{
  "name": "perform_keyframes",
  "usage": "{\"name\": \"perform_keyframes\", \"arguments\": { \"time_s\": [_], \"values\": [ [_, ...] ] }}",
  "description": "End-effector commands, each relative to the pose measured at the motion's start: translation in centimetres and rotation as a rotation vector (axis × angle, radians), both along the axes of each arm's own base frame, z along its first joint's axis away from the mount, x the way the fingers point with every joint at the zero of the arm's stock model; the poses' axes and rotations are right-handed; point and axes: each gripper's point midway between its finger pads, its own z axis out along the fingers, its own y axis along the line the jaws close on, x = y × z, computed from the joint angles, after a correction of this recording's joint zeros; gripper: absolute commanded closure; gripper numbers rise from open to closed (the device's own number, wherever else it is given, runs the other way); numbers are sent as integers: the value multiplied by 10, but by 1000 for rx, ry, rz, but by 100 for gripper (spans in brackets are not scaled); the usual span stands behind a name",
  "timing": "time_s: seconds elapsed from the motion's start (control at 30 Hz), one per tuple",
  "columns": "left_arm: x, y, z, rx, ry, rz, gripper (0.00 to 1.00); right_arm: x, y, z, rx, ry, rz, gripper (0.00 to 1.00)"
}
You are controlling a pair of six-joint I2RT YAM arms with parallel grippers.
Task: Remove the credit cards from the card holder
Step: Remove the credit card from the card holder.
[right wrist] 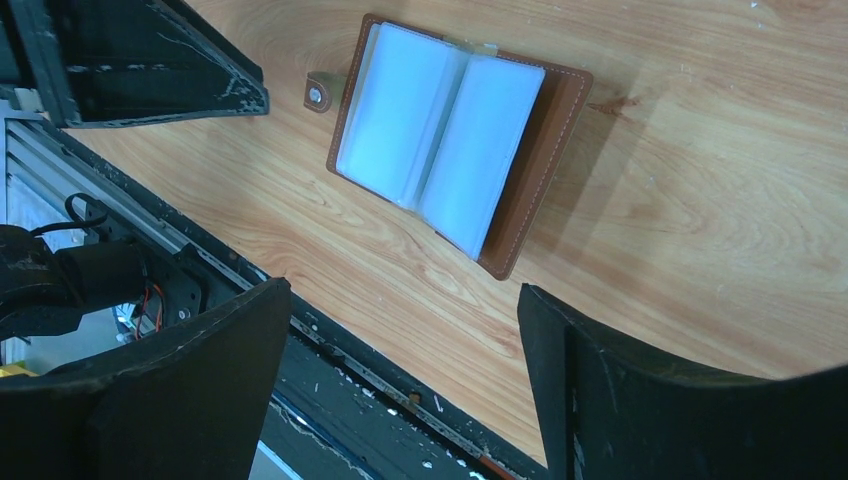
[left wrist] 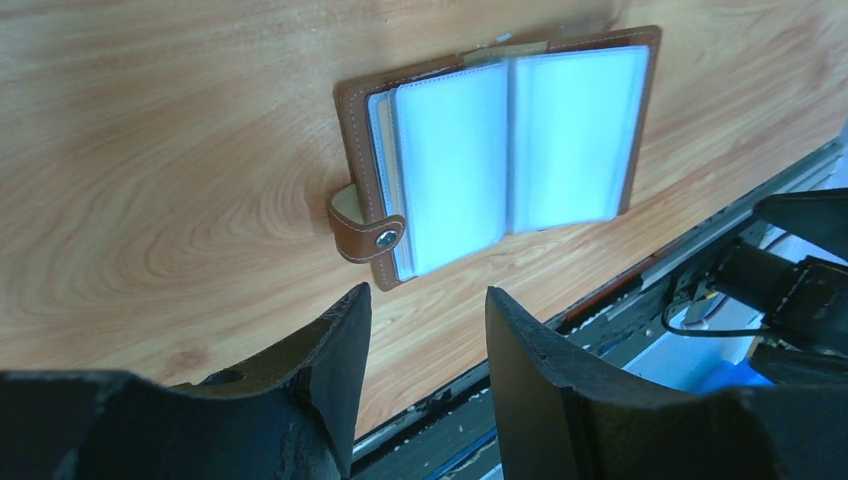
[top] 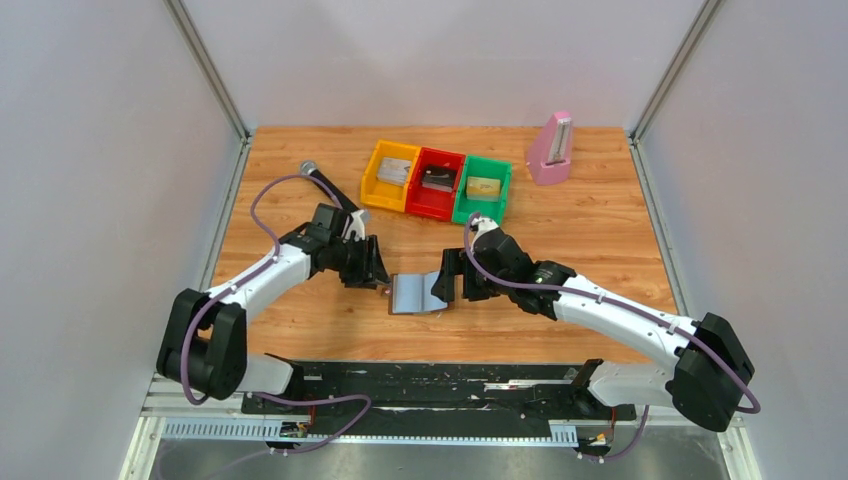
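The card holder (top: 415, 293) lies open and flat on the wooden table, brown rim up, showing two pale blue sleeve panels (left wrist: 510, 150) (right wrist: 455, 140). Its snap strap (left wrist: 365, 228) sticks out on one side. I can make out no credit card in the sleeves. Flat cards lie in the yellow (top: 395, 170), red (top: 438, 180) and green (top: 483, 186) bins. My left gripper (top: 378, 272) (left wrist: 425, 320) hovers open just left of the holder, empty. On the holder's right, my right gripper (top: 447, 285) (right wrist: 400, 330) is open wide with nothing in it.
A yellow bin (top: 385, 198), a red bin (top: 430, 208) and a green bin (top: 470, 212) stand in a row behind the holder. A pink metronome-shaped object (top: 551, 150) is at the back right, a black-handled tool (top: 325, 182) at the back left. The table's black near rail (right wrist: 380, 380) runs just below the holder.
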Motion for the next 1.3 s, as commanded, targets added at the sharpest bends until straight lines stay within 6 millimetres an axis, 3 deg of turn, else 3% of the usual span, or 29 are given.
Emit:
{"name": "perform_keyframes", "arguments": {
  "time_s": [0.0,0.27,0.47,0.7,0.83,1.07,1.27],
  "values": [
    [10,-7,-12,16,-43,-15,46,2,3,15,42,-20,-17,15],
    [12,-6,-45,73,0,-41,49,1,3,17,46,-21,-13,16],
    [14,-5,-54,85,2,-43,57,1,4,17,45,-20,-15,16],
    [6,-17,-48,0,9,-67,88,-1,11,23,70,-5,-7,16],
    [-4,-32,-38,-76,2,-89,100,1,22,30,104,-3,9,18],
    [-17,-56,-21,-188,-30,-130,100,4,41,9,69,37,21,21],
    [-21,-59,-12,-211,-47,-150,100,11,44,-22,-37,35,30,23]
  ]
}}
